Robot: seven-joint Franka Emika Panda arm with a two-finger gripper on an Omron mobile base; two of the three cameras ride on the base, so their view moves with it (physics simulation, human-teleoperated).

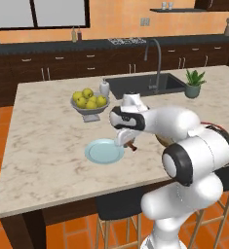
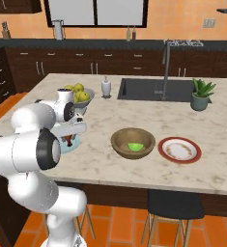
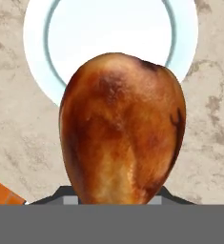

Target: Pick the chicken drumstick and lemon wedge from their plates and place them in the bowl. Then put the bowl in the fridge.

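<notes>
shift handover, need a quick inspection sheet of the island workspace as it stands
surface: marble island counter, sink set into it
job's things: chicken drumstick held above the pale blue plate; lemon wedge in the wooden bowl; red-rimmed plate bare beside the bowl
clutter: metal fruit bowl, soap dispenser, potted plant
grippers: gripper shut on the drumstick
cables: nothing seen
surroundings: dark cabinets, stools under the island, orange floor tiles
</notes>
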